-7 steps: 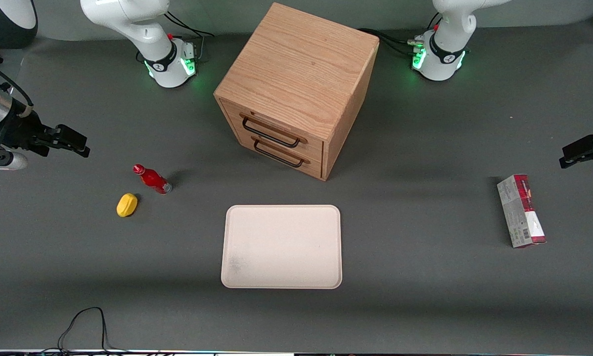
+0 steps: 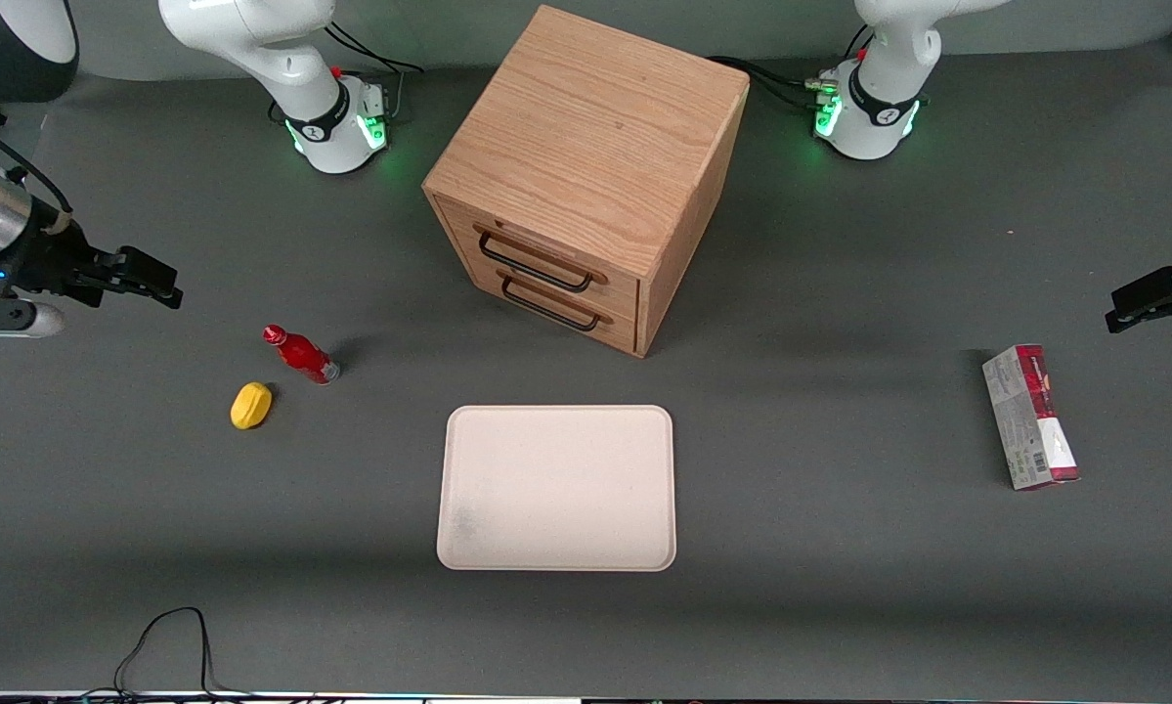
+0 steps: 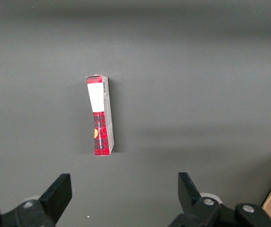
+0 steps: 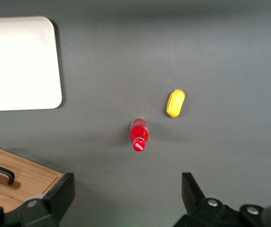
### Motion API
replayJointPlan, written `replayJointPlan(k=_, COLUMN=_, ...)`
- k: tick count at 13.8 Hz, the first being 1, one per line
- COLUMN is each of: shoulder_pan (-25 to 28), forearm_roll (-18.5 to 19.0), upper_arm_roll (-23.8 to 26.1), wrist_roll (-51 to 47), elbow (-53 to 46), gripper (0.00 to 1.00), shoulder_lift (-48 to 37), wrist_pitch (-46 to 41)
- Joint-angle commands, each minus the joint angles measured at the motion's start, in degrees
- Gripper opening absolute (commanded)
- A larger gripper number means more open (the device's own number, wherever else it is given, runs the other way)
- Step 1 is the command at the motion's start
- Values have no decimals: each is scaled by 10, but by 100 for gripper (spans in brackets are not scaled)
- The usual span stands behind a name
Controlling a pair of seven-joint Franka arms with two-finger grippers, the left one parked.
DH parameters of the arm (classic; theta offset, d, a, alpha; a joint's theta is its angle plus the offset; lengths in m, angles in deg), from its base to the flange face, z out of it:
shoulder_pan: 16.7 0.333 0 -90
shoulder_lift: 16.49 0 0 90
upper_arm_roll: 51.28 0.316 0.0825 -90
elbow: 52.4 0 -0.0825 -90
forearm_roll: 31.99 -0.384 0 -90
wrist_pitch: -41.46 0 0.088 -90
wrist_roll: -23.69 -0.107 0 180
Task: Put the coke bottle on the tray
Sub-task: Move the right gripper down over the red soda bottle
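The coke bottle (image 2: 299, 354) is a small red bottle with a red cap, standing on the grey table; it also shows in the right wrist view (image 4: 139, 134). The cream-white tray (image 2: 557, 487) lies flat in front of the cabinet, nearer to the front camera, with nothing on it; its corner shows in the right wrist view (image 4: 17, 66). My right gripper (image 2: 151, 282) hovers high above the table at the working arm's end, open and empty (image 4: 128, 194), apart from the bottle.
A small yellow oval object (image 2: 251, 405) lies beside the bottle, nearer the front camera. A wooden two-drawer cabinet (image 2: 586, 176) stands mid-table with both drawers shut. A red-and-grey carton (image 2: 1030, 417) lies toward the parked arm's end. A black cable (image 2: 165, 640) loops at the table's front edge.
My right gripper has barely moved. The bottle, tray and other things have not moved.
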Motion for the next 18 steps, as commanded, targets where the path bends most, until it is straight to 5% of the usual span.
replayJointPlan(k=1, shoulder_pan=5, forearm_roll=-7, upper_arm_roll=-2, wrist_roll=11, elbow=77, gripper=100, shoulder_lift=0, wrist_pitch=46)
replayJointPlan(k=8, shoulder_pan=7, forearm_roll=-7, upper_arm_roll=-2, wrist_roll=12, elbow=391, gripper=100, shoulder_lift=-28, wrist_pitch=397)
replayJointPlan(k=15, shoulder_pan=6, forearm_roll=-6, upper_arm_roll=-4, wrist_roll=27, elbow=462, gripper=100, shoulder_lift=-27, wrist_pitch=480)
replayJointPlan(k=16, shoulder_pan=5, forearm_roll=-6, upper_arm_roll=-4, wrist_roll=27, elbow=462, gripper=91, shoulder_lift=-27, wrist_pitch=480)
replayJointPlan(k=18, shoulder_pan=5, forearm_roll=-6, upper_arm_roll=-4, wrist_roll=27, elbow=460, gripper=49, shoulder_lift=-27, wrist_pitch=480)
